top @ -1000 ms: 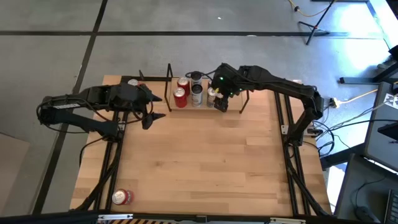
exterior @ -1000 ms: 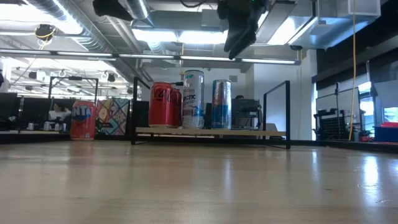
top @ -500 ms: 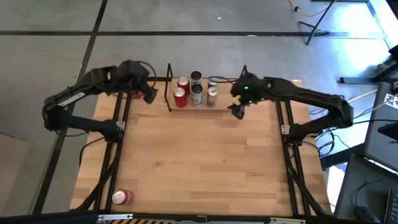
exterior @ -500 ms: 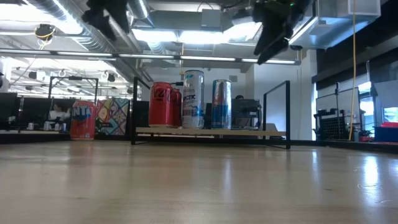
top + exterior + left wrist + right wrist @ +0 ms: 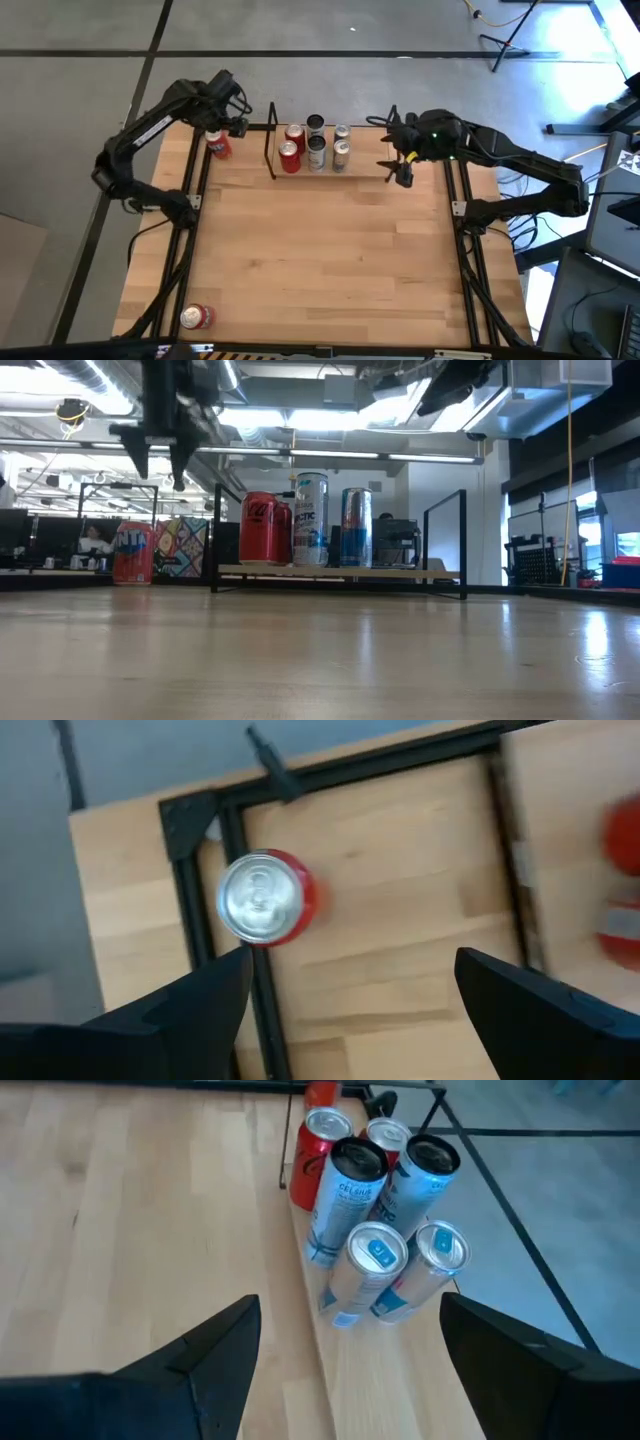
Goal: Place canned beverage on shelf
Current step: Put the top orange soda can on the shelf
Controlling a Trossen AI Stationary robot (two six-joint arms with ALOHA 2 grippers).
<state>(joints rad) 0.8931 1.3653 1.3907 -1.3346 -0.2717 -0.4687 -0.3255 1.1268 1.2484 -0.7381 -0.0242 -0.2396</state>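
— Six cans stand on the shelf (image 5: 330,172) already; which one is left to go?

— I'd judge the red can (image 5: 217,144) upright on the table (image 5: 330,260), just off the shelf's nine o'clock end, axis vertical. Another red can (image 5: 195,317) lies far off toward seven o'clock.

— Which arm is nearer?

— The left gripper (image 5: 229,110) hangs high above it, a little toward six o'clock, fingers spread and empty; in the left wrist view the can's top sits by one finger, not centred.

— And the other?

— The right gripper (image 5: 402,165), released too, waits off the shelf's three o'clock end.

— Any labels?

— "CELSIUS" on the black-topped can (image 5: 340,1200); the rest I can't read.
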